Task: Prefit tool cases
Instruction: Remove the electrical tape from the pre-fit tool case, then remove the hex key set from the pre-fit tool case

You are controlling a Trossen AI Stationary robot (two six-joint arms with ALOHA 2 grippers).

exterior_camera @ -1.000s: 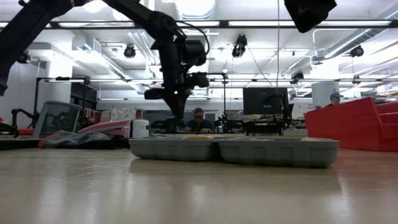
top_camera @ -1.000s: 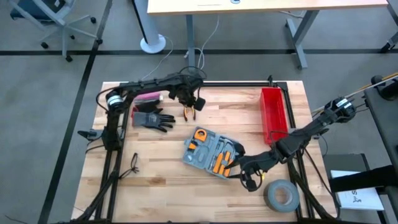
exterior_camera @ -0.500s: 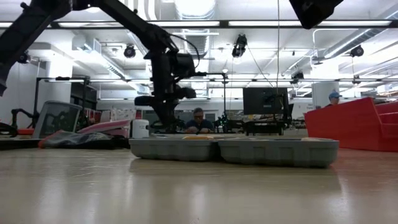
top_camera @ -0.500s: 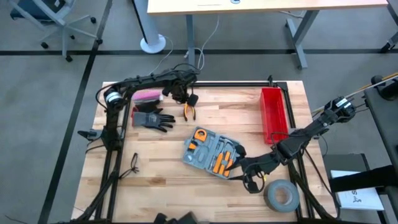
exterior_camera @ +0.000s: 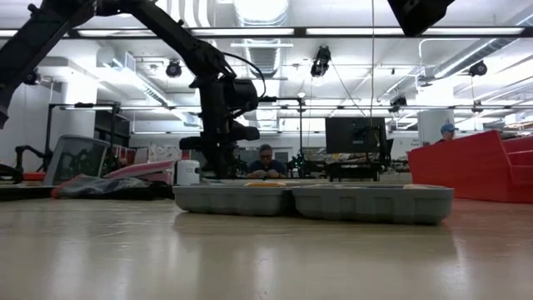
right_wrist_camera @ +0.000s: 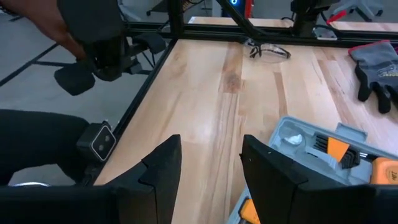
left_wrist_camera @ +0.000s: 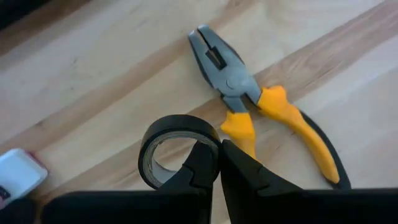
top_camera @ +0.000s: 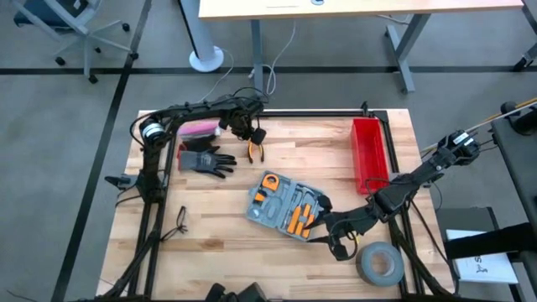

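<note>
at the far left of the wooden counter (top_camera: 210, 243) a dark fabric work glove (top_camera: 205, 159) lies flat; beside it the left claw (left_wrist_camera: 217, 163) hangs closed, pinching the rim of a small black tape roll (left_wrist_camera: 163, 149) just above the orange-handled steel pliers (top_camera: 254, 151); the open grey-blue plastic tool case (top_camera: 286, 205) lies mid-counter, well apart from that claw, its long axis slanting from far-left to near-right, grey moulded slots showing orange-handled tools; the right claw (right_wrist_camera: 210, 168) is the nearer one, touching or almost touching the case's near-right edge, its fingers parted and holding nothing; beyond sits a red plastic bin (top_camera: 368, 151), and beside the right claw a grey tape roll (top_camera: 379, 263).
</note>
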